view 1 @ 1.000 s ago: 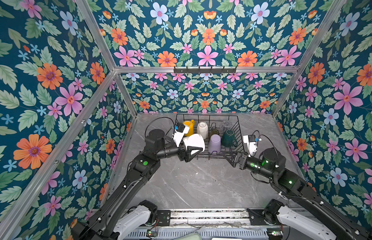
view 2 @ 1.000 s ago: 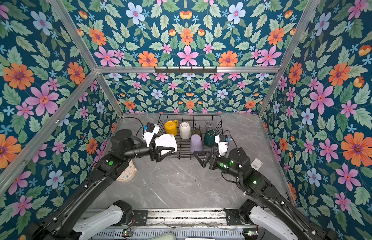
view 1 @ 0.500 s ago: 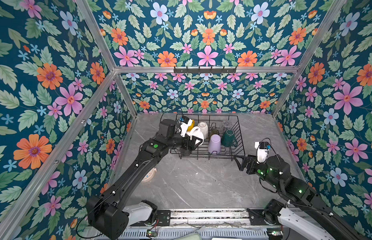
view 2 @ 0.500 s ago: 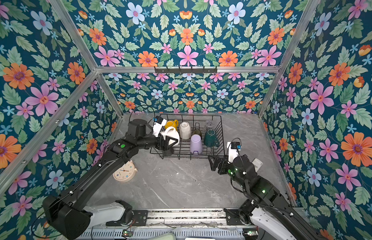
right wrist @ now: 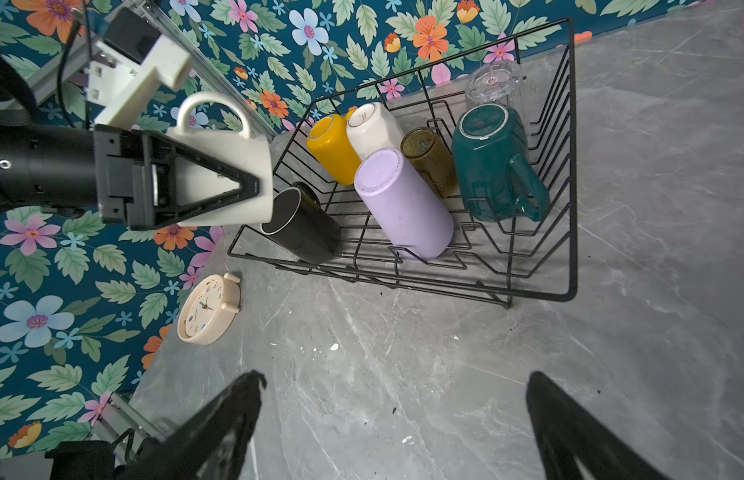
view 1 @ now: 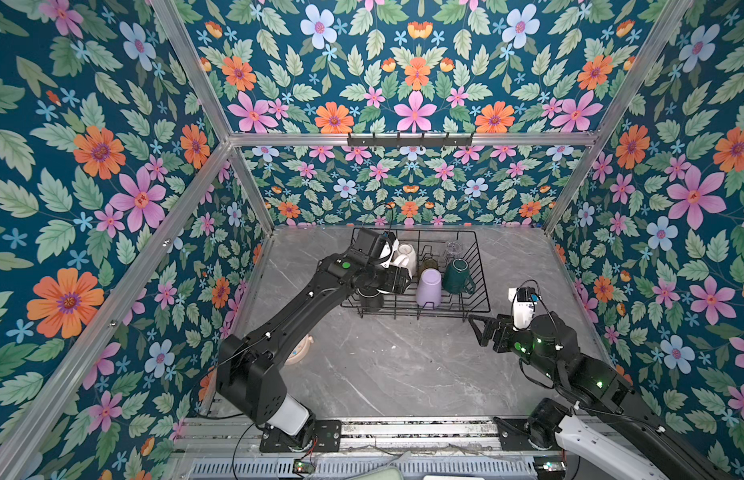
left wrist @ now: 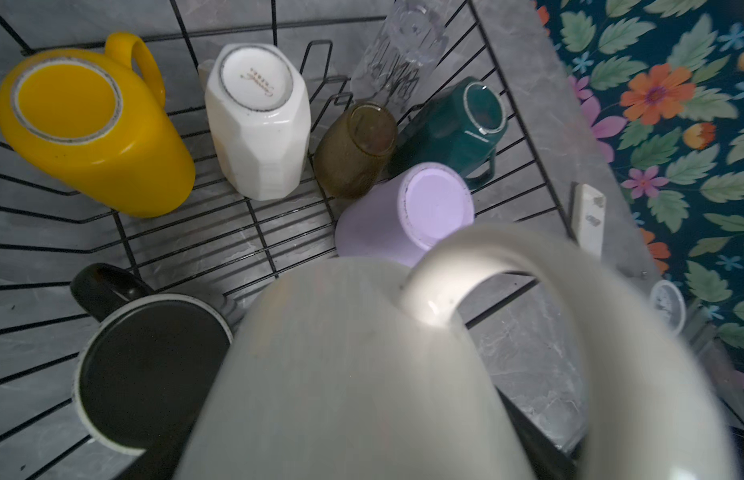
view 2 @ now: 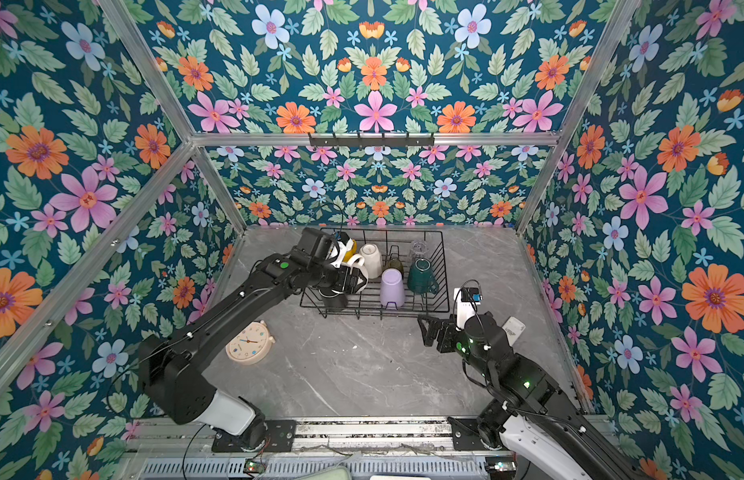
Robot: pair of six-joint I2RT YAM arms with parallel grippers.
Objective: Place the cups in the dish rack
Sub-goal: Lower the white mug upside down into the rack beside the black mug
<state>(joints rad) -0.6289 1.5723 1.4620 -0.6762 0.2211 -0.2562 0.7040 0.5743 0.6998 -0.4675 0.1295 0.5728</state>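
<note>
The white mug (right wrist: 220, 166) is clamped across its body by the left gripper (right wrist: 254, 185), lying on its side. In both top views it hangs over the left half of the dish rack (right wrist: 573, 166), close above the black mug (left wrist: 154, 365); contact between the two cannot be determined.

The dish rack sits at the upper centre of both top views, on the grey marble table (view 2: 362, 374) next to the rear wall. It contains seven cups, all base-up:
- Black mug: front left corner.
- Yellow mug (left wrist: 92, 137): rear left.
- Cream mug (left wrist: 258, 124): just beside the yellow mug.
- Olive tumbler (left wrist: 353, 149): centre, between the cream mug and the dark green mug (left wrist: 453, 129).
- Clear glass (left wrist: 403, 54): rear right corner, behind the dark green mug.
- Lilac tumbler (left wrist: 403, 216): front centre, leaning on the plate-slot loops.

The right gripper (right wrist: 395, 378) has its jaws spread wide and carries nothing. In both top views it sits over bare table at the lower right of the rack, apart from it.

A round cream clock (view 2: 249, 343) lies on the table at the lower left of the rack, beneath the left arm.
</note>
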